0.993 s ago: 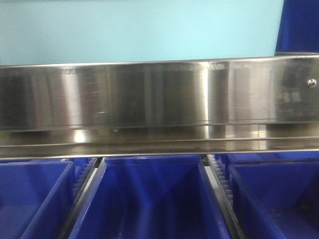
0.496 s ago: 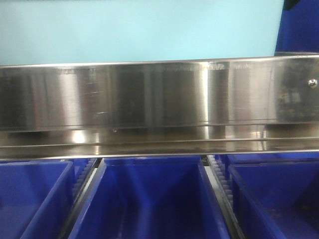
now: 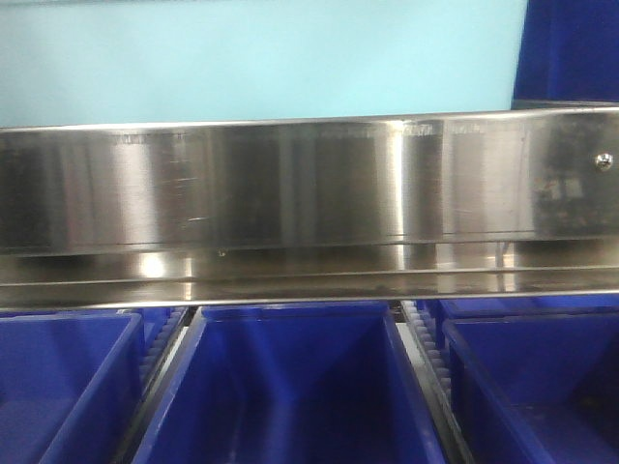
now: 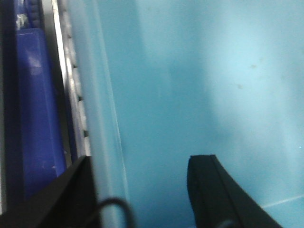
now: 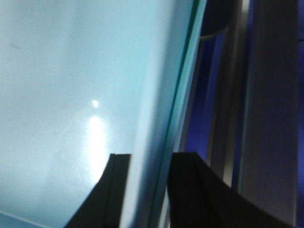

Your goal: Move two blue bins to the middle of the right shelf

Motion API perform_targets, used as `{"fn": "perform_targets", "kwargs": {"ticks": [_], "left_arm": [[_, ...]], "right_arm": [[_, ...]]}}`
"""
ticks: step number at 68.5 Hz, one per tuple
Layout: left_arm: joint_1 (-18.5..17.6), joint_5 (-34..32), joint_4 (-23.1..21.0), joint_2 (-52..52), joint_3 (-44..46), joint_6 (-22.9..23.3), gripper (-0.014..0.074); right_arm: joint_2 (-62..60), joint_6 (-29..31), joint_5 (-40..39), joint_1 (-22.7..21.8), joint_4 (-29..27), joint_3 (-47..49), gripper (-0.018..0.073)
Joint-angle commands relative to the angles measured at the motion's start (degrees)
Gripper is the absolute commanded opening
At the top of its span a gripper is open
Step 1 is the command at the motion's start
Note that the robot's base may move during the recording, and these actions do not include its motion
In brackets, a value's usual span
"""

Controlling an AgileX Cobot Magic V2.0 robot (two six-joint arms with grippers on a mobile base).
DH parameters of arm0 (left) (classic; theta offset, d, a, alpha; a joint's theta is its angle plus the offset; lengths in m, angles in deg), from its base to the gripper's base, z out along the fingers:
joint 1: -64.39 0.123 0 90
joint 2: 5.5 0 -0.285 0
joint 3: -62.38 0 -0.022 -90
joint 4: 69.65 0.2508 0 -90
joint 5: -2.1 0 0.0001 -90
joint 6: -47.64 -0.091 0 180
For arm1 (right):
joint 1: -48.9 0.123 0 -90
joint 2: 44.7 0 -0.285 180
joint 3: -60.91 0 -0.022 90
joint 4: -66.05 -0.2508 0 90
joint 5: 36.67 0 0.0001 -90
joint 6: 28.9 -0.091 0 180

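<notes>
The left gripper [image 4: 142, 160] is standing wide open, its two dark fingers straddling a side wall of the pale bin [image 4: 199, 71]. The wall is running just beside the outer finger, while the inner finger is hanging inside the bin, apart from the wall, so nothing is being clamped there. The right gripper [image 5: 152, 156] is nearly closed. A wall of the same bin is filling the narrow gap between its fingers, and they are pinching it.

Outside the left wall, a toothed strip [image 4: 71, 71] is running alongside, and a dark bin [image 4: 38, 118] is lying just beyond it. Outside the right wall, blurred dark blue and grey bands are showing; what they are cannot be told.

In the front view the pale bin is filling the upper part, above and behind the steel rail [image 3: 290, 184]. Another dark bin is showing in the top right corner [image 3: 571, 48], just beside the pale one. Below the rail, three lower bins [image 3: 290, 387] are sitting side by side, with toothed strips between them.
</notes>
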Motion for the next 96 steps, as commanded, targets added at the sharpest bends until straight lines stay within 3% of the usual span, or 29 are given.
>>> {"fn": "perform_targets", "kwargs": {"ticks": [1, 27, 44, 77, 96], "left_arm": [[0.28, 1.61, -0.16, 0.09, 0.03, -1.15, -0.0109], [0.28, 1.62, -0.16, 2.07, 0.41, -1.15, -0.0111], [0.28, 1.16, -0.25, 6.02, 5.57, -1.15, -0.0111], [0.28, -2.98, -2.97, 12.42, 16.47, -1.15, -0.0111], [0.28, -4.32, -2.97, 13.25, 16.72, -1.15, -0.0111]], "right_arm": [[0.86, 0.45, 1.16, -0.08, 0.06, -0.98, -0.0153], [-1.02, 0.45, 0.84, -0.08, -0.16, -0.75, -0.0154], [-5.52, 0.45, -2.88, -0.08, -0.16, 0.64, -0.0154], [-7.04, 0.45, -0.56, -0.08, -0.16, 21.49, -0.0154], [-7.04, 0.45, -0.30, -0.08, -0.16, 22.58, -0.0154]]}}
